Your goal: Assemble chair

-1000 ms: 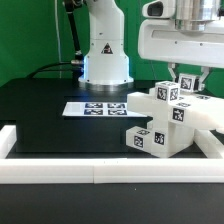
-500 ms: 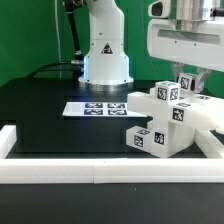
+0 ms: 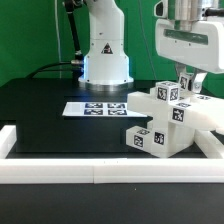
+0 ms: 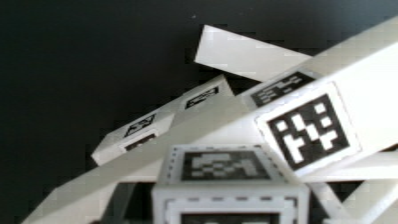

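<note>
- Black matte desk [image 3: 40, 110] fills the scene, fenced at the front by a long white border rail [image 3: 90, 172], with the robot's white base [image 3: 105, 50] at the back and the marker board [image 3: 95, 108] lying flat near the middle.
- On the exterior view's right sits the chair [image 3: 165, 125], a cluster of white blocky pieces part-joined: cubes stacked against a long slanting bar, some faces carrying a black-and-white square tag.
- Above it hangs the gripper [image 3: 186, 84], its jaws partly apart; they seem to straddle a small tagged cube [image 4: 222, 170] at the top of the stack, though whether they truly pinch it I cannot tell.
- Plastic looks hard, smooth and slightly glossy, with crisp square edges and flat faces.
- Pieces are probably light and stiff, unlikely to bend or crack, but slippery under metal pads.
- Best hold, I judge, is across two opposite flat faces of a cube or bar, squarely, near the middle so it does not twist.
- Loose joints could shift if nudged sideways.
</note>
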Controlling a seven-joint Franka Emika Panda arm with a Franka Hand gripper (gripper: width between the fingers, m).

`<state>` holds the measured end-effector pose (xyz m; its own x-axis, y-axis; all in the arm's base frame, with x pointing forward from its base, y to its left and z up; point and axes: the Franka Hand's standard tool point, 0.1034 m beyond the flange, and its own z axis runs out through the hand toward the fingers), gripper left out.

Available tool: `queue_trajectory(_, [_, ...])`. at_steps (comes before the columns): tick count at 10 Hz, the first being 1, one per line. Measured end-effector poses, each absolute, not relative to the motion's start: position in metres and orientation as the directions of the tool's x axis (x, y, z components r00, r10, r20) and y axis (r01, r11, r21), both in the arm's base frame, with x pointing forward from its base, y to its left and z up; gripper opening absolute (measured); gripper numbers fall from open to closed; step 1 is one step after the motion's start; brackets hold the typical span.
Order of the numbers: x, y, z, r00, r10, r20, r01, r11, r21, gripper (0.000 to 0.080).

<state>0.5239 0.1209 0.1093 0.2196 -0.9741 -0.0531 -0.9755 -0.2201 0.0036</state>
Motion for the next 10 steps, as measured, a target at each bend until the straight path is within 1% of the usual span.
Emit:
queue_trajectory(2, [0.5236,0.1220,0.1090,0.124,-0.991,-0.053,-0.992,-0.125,0.009,0.0271])
queue_trajectory(3, [0.5235,0.1224,0.1090,0.111,-0.992,-0.053,-0.994,-0.112,0.010,0.0342])
queue_trajectory(4, [0.5235,0.1225,0.1089,0.131,-0.990,-0.053,-0.991,-0.132,0.009,0.0508])
queue_trajectory(5, [0.5229,0.1241,0.1087,0.169,-0.984,-0.052,-0.985,-0.170,0.008,0.0508])
queue_trajectory(6, [0.5223,0.1265,0.1088,0.178,-0.983,-0.053,-0.984,-0.179,0.008,0.0622])
queue_trajectory(7, [0.5223,0.1280,0.1093,0.229,-0.972,-0.053,-0.973,-0.230,0.006,0.0622])
queue_trajectory(8, [0.5226,0.1272,0.1092,0.328,-0.943,-0.053,-0.945,-0.328,0.000,0.0644])
queue_trajectory(10, [0.5227,0.1268,0.1092,0.465,-0.884,-0.052,-0.885,-0.465,-0.008,0.0649])
